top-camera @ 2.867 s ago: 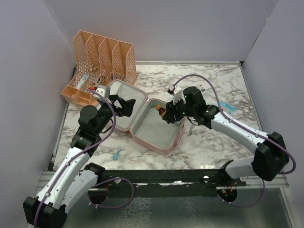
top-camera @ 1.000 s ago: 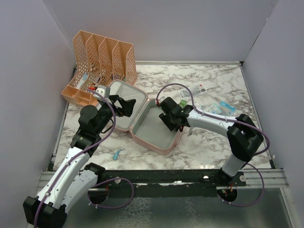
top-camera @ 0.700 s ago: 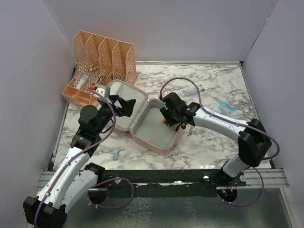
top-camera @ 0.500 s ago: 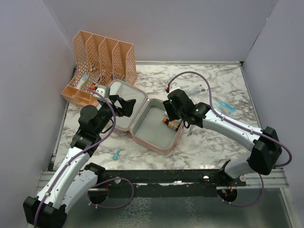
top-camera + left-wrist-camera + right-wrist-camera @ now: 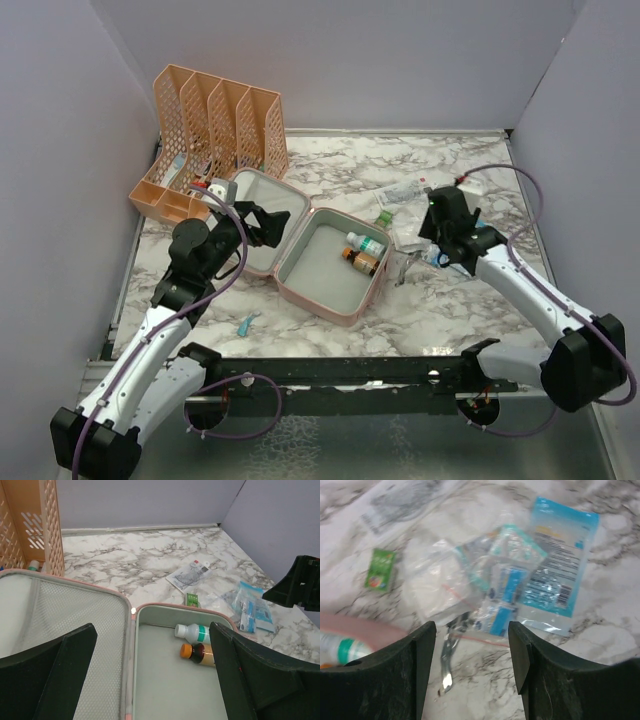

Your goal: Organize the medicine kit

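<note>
The pink medicine kit (image 5: 330, 305) lies open at the table's middle, lid to the left. In its grey-green base lie a white bottle with a green band (image 5: 365, 242) and a brown bottle with an orange cap (image 5: 362, 260), side by side; both show in the left wrist view (image 5: 195, 631) (image 5: 200, 652). My left gripper (image 5: 262, 222) is open and empty above the lid's mesh pocket (image 5: 60, 630). My right gripper (image 5: 434, 250) is open and empty, right of the kit, above a clear bag (image 5: 445, 585) and a blue packet (image 5: 560, 580).
An orange file rack (image 5: 215, 130) stands at the back left. A green sachet (image 5: 380, 569), a white printed packet (image 5: 400, 192) and metal tweezers (image 5: 449, 655) lie right of the kit. A small teal item (image 5: 246, 322) lies near the front left.
My right gripper carried the brown bottle into the kit's base, let it go, and drew back to the right over the packets. My left arm stayed still.
</note>
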Motion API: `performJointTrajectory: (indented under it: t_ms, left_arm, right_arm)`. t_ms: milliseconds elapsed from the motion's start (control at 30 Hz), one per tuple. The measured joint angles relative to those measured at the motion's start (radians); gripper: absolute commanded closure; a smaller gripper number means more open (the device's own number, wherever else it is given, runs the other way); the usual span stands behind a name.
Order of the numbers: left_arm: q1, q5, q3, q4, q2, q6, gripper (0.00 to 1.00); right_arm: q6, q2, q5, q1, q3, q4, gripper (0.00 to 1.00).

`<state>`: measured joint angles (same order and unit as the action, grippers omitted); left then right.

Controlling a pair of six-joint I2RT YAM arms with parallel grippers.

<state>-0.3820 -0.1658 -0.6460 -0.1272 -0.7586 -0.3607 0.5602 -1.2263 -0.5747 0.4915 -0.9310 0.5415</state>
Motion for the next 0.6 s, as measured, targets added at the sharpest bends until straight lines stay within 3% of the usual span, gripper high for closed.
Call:
performJointTrajectory:
  t_ms: [133,267,600]
  left_arm:
    - [0.000,-0.010,0.000,-0.007,-0.006,0.000,0.01]
    - [0.000,-0.025,0.000,-0.023,-0.025,-0.001,0.01]
    - [0.000,-0.050,0.000,-0.029,-0.065,-0.005,0.01]
  right_arm:
    - [0.067,0.065,0.062,-0.196,0.120,-0.020,0.40]
    - [0.099,0.073,0.149,-0.306,0.198,-0.051,0.40]
    - [0.109,-0.029,0.338,-0.578,0.233,-0.157,0.40]
